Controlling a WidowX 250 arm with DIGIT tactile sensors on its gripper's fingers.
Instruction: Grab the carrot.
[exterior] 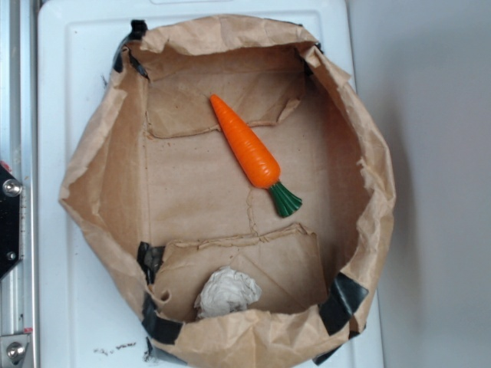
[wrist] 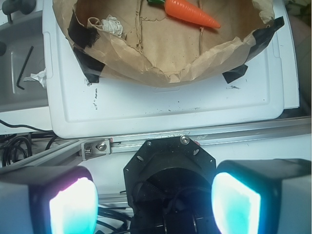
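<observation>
carrot (exterior: 247, 147) in bag (exterior: 100, 176) (stem cropped in wrist view) | gripper (wrist: 153, 202) wide apart, empty

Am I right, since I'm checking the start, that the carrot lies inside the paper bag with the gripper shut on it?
Not quite. The carrot does lie inside the paper bag, but the gripper is open and well clear of it, as the wrist view shows.

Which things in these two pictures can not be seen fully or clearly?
- Gripper: absent from exterior view.
- Carrot: wrist view's top edge cuts its green stem.
- Paper ball: the brown bag's near wall hides its lower part in exterior view.
</observation>
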